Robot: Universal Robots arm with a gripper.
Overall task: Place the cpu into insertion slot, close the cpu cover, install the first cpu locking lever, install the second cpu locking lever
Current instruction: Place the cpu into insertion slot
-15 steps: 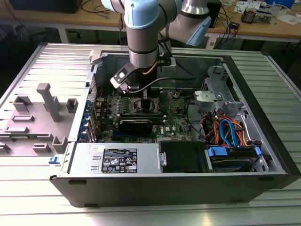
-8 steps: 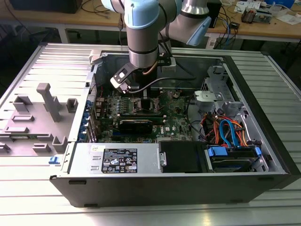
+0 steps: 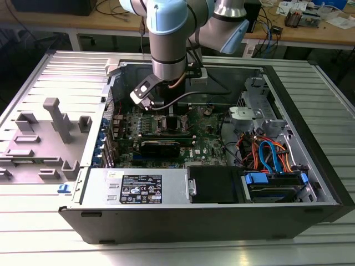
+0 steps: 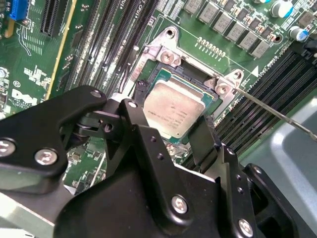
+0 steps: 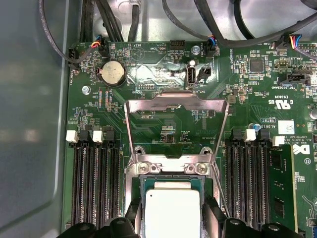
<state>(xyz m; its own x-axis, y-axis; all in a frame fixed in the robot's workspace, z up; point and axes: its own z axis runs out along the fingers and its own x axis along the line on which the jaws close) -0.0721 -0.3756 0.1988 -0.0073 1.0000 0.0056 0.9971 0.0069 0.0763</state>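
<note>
One cpu (image 4: 173, 110) edge behind the hand (image 4: 168, 123)

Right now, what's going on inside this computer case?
The robot arm has its gripper lowered over the insertion slot on the green board. The cpu sits at the slot, right under the gripper; whether it is fully seated or already let go cannot be told. The cpu cover is swung open, away from the slot, and a thin locking lever sticks out unlatched beside it.
</note>
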